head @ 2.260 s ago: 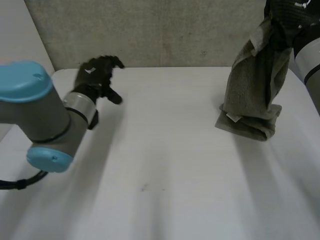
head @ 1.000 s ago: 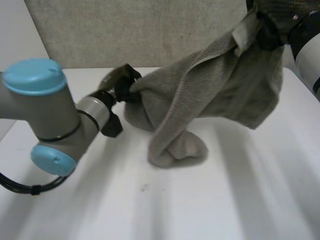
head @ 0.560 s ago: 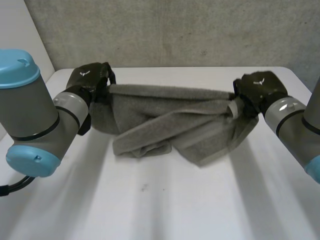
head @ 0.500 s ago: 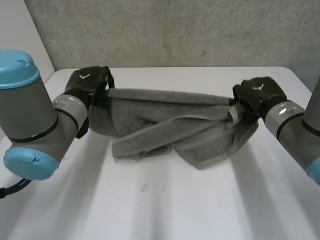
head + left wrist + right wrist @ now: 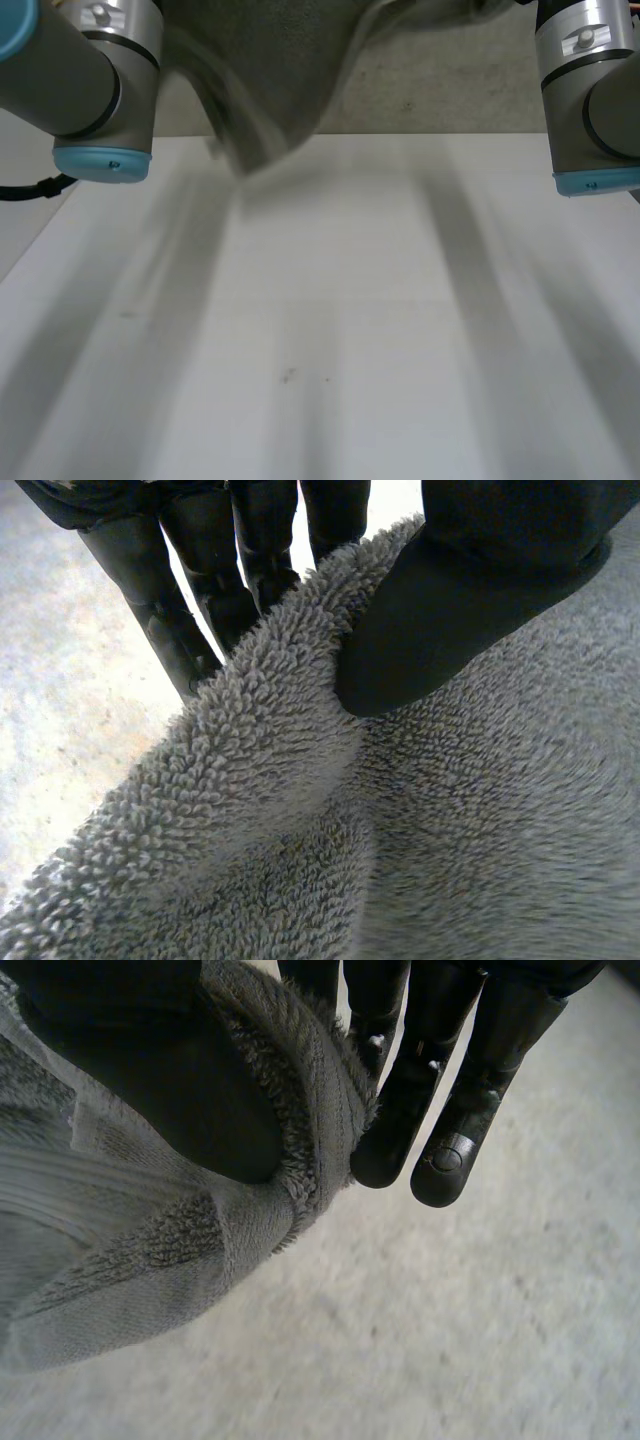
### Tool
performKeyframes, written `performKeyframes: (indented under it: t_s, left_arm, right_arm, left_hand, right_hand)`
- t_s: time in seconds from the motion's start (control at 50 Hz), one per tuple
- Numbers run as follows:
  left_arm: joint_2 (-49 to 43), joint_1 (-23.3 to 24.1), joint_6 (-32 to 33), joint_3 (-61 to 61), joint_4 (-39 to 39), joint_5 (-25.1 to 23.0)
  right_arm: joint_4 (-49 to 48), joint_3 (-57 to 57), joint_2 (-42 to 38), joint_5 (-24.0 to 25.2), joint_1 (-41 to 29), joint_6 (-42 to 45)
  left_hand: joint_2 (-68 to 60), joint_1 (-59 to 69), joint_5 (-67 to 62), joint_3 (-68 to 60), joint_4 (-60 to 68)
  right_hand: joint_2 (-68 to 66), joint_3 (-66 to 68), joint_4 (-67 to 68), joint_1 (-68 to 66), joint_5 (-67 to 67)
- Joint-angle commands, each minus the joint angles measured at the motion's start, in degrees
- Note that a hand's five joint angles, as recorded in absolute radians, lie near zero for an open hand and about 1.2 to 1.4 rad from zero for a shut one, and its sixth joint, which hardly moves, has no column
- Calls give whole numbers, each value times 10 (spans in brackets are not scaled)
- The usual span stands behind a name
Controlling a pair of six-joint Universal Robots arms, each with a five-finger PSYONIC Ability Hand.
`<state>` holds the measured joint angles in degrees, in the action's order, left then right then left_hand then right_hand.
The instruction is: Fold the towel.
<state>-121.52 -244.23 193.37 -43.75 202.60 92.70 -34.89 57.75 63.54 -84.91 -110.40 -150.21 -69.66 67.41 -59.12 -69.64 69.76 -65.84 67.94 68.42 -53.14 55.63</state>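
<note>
The grey towel (image 5: 270, 80) hangs in the air above the far side of the white table (image 5: 330, 330), its lower end swinging clear of the surface. Both arms are raised high, the left arm (image 5: 90, 70) and the right arm (image 5: 590, 90) reaching up past the view's top. In the left wrist view my left hand (image 5: 480, 580) pinches a thick edge of the towel (image 5: 300, 810) between thumb and fingers (image 5: 190, 610). In the right wrist view my right hand (image 5: 150, 1070) pinches a hemmed corner of the towel (image 5: 150, 1250) between thumb and fingers (image 5: 440, 1110).
A grey wall (image 5: 430, 80) stands behind the table's far edge. The table's left edge (image 5: 40, 240) runs diagonally near the left arm.
Both arms have swung sharply upward. The towel, stretched between the hands low over the table half a second ago, now hangs lifted off the table.
</note>
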Motion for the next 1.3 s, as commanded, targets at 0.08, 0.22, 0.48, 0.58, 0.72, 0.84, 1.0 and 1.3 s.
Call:
performKeyframes:
  t_s: [0.08,0.22,0.48,0.58,0.72,0.84,1.0,1.3]
  left_arm:
    - [46,2,3,-256,-3,-6]
    - [35,12,3,-416,-1,-9]
    - [89,50,17,-578,-12,-3]
    - [131,54,17,-624,-27,-4]
    - [166,106,16,-666,-68,-1]
    - [167,138,16,-692,-77,1]
    - [190,152,17,-709,-77,31]
    - [280,172,17,-741,-87,35]
  right_arm:
    - [36,174,9,102,1,-3]
    - [76,303,-34,151,5,11]
    - [259,422,48,145,48,133]
    - [379,434,78,145,69,163]
    - [521,423,149,142,107,169]
    - [546,375,195,141,114,114]
    - [557,269,172,158,93,-29]
    - [593,2,-105,166,-75,-47]
  left_hand:
    - [-103,126,-109,-104,102]
    - [-103,126,-109,-104,102]
    - [-103,126,-109,-104,102]
    - [-103,126,-109,-104,102]
    - [-103,126,-109,-104,102]
    - [-103,126,-109,-104,102]
    - [-103,126,-109,-104,102]
    - [-13,35,-18,-13,12]
  right_hand:
    - [-142,121,116,-269,144]
    - [-14,-7,-11,-141,16]
    - [56,-77,-82,-71,-54]
    - [185,-206,-211,58,-183]
    - [522,-543,-548,395,-520]
    - [558,-579,-584,431,-556]
    - [558,-579,-584,431,-556]
    - [551,-572,-577,424,-549]
